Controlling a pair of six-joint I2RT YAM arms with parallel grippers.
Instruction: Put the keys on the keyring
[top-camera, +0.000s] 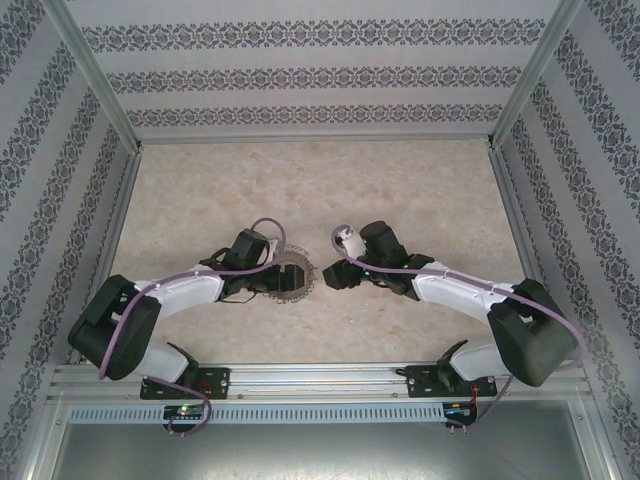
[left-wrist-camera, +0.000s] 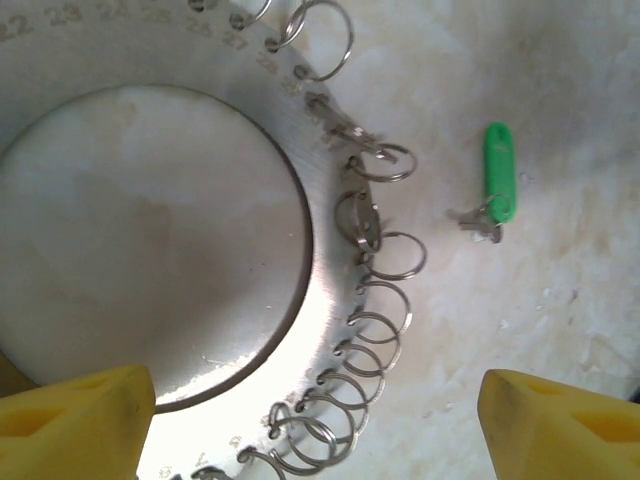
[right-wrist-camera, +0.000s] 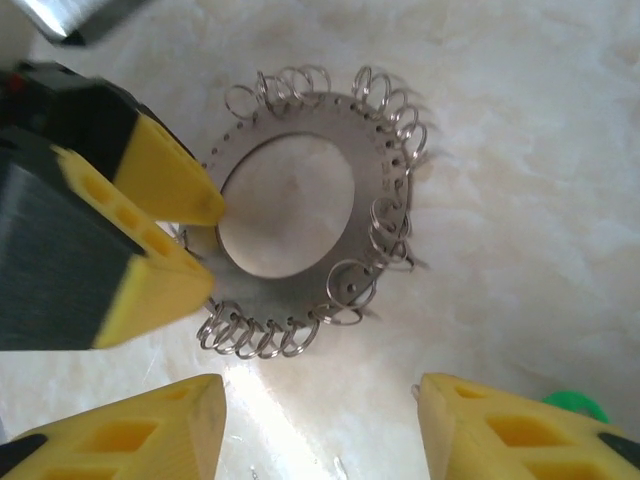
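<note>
Marble-patterned table (top-camera: 400, 190) lies bare on all sides of the work, and the enclosure walls (top-camera: 60, 150) stand well apart from both arms. Flat near the middle lies the ring (top-camera: 293, 278), between the two grippers. Over its looped rim the left gripper (left-wrist-camera: 315, 440) hangs spread wide. From the right wrist its yellow fingertips (right-wrist-camera: 170, 195) straddle the ring's band at one side, not pinched; whether they touch it I cannot tell. The green-headed key (left-wrist-camera: 498, 172) lies just beside the wire loops (left-wrist-camera: 385, 250), clear of them. The right gripper (right-wrist-camera: 320, 430) stands parted over the table by the key near the ring's edge, holding nothing.
</note>
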